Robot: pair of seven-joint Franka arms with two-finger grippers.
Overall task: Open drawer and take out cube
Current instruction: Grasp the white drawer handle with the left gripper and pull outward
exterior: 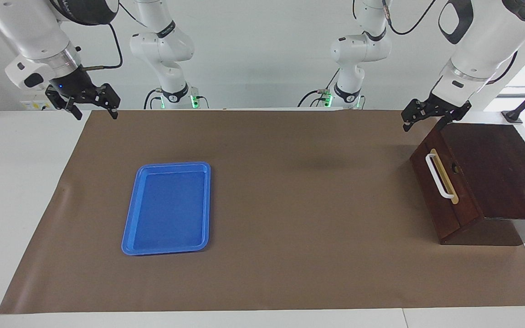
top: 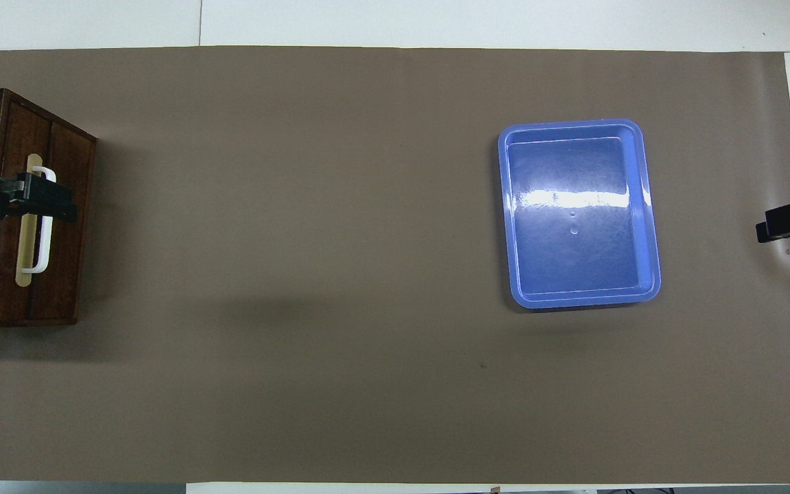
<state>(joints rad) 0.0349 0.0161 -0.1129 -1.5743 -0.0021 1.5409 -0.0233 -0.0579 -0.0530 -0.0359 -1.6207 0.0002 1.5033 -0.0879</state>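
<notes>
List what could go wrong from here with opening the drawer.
1. The left gripper hangs open above the drawer, near its top edge; coming down, it could strike the wood instead of the white handle.
2. The handle is thin, so the fingers could slip off.
3. The cube is not visible, so pulling hard could jolt it.

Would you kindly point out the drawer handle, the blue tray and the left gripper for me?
Handle [exterior: 438, 176]: facing view, middle of the white bar.
Tray [exterior: 169, 166]: facing view, rim nearest the robots.
Left gripper [exterior: 428, 119]: facing view, between its fingertips, over the drawer's [exterior: 445, 200] top edge.
</notes>
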